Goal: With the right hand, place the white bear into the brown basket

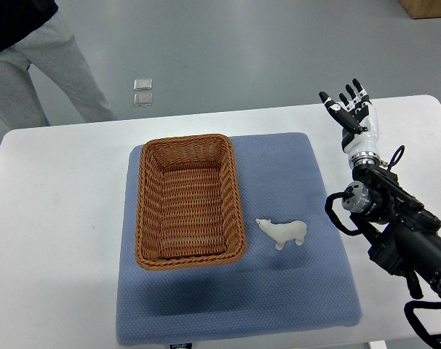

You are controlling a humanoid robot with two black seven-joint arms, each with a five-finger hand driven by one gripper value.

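Looking down from the top view, there's a white bench [60, 218] with a blue padded mat [308, 291] laid across the middle of it. On the left half of the mat sits the brown basket [190, 200], a rectangular wicker one, upright, with nothing inside as far as I can see. The white bear [283, 232] is lying on the mat just beside the basket's lower right corner, close to it but not touching, head pointing toward the basket.

The right robot hand [350, 109] is up over the far right part of the bench, past the mat's right edge and well apart from the bear. Its fingers [347, 98] are spread and relaxed, holding nothing. The black arm [402, 233] behind it comes in from the lower right corner, with some cable loops around the wrist.

A person's grey-trousered legs [53, 65] stand on the floor beyond the bench, top left. Two small clear squares [142, 93] sit on the floor there too; can't tell what they are.
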